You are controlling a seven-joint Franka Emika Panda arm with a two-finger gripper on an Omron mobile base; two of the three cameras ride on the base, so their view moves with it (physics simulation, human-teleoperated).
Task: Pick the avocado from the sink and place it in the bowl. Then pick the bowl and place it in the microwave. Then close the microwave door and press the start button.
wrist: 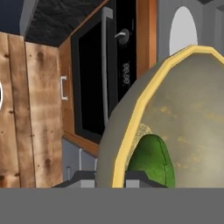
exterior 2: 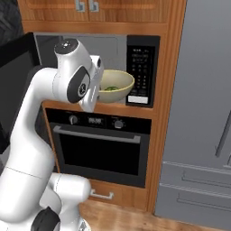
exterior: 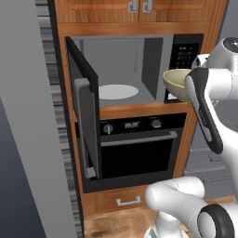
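My gripper (wrist: 112, 177) is shut on the rim of the beige bowl (wrist: 192, 118), one fingertip on each side of the rim. The green avocado (wrist: 151, 159) lies inside the bowl. I hold the bowl (exterior: 175, 83) in the air in front of the right side of the open microwave (exterior: 153, 65), just before its black keypad panel (exterior: 183, 53). From the right, the bowl (exterior 2: 119, 85) with the avocado (exterior 2: 111, 89) hangs level next to my hand. The microwave door (exterior: 86, 116) stands wide open to the left. The white plate (exterior: 118, 91) lies bare inside. The sink is out of view.
A black oven (exterior: 135, 148) with knobs and a horizontal handle sits right under the microwave. Wooden cabinets (exterior: 139, 9) are above, and a drawer (exterior: 128, 201) below. A grey fridge (exterior 2: 203, 113) stands to the right.
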